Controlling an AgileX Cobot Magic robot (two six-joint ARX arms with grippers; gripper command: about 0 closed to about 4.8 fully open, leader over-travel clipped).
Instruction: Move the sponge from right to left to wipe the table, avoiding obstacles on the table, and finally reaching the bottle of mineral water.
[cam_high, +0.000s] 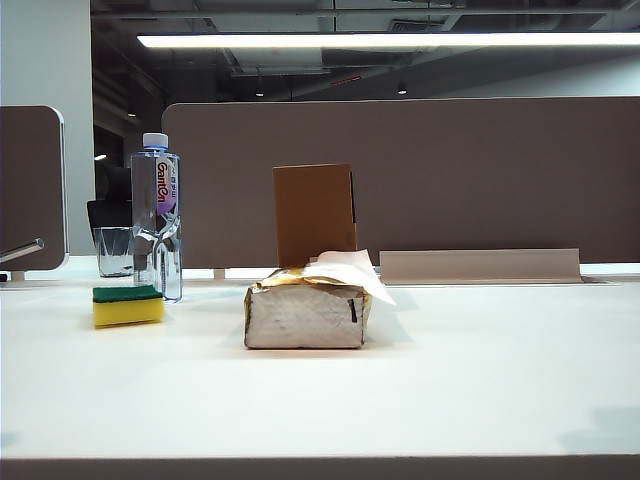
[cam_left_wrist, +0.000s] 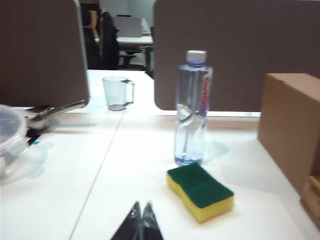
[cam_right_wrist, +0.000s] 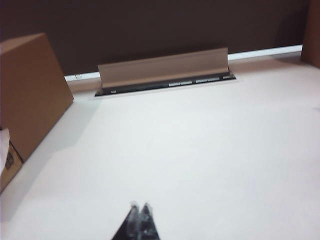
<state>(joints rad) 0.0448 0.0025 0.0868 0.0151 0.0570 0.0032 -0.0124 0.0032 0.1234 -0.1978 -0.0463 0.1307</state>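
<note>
Left gripper (cam_left_wrist: 140, 220): the 2 dark fingertips meet in a closed point, holding nothing, raised above the table (cam_left_wrist: 115, 170). Just ahead of the tips and slightly to one side lies the sponge (cam_left_wrist: 200, 192), a thick yellow foam block with a thin dark green scouring layer facing up, flat on the table and apart from the gripper. Directly beyond the sponge stands the bottle (cam_left_wrist: 192, 110), upright, clear, with a white cap and a label with red lettering; sponge and bottle look very close, though contact cannot be told. Farther from the gripper, past the bottle and off to the other side, stands a clear glass (cam_left_wrist: 118, 92) with a handle. A brown box (cam_left_wrist: 292, 125) rises at the far edge of this view, beside the sponge.

Right gripper (cam_right_wrist: 139, 222): its fingertips are likewise pressed together and empty, over bare tabletop. The same box appears well off to one side of it, and a long flap (cam_right_wrist: 165, 67) lies farther ahead against the dark divider (cam_right_wrist: 160, 25).

In the exterior view neither gripper shows. The tissue pack (cam_high: 308, 312), crumpled silver-white with gold trim and white tissue protruding, lies mid-table in front of the upright box, both between the sponge and the table's right part.
</note>
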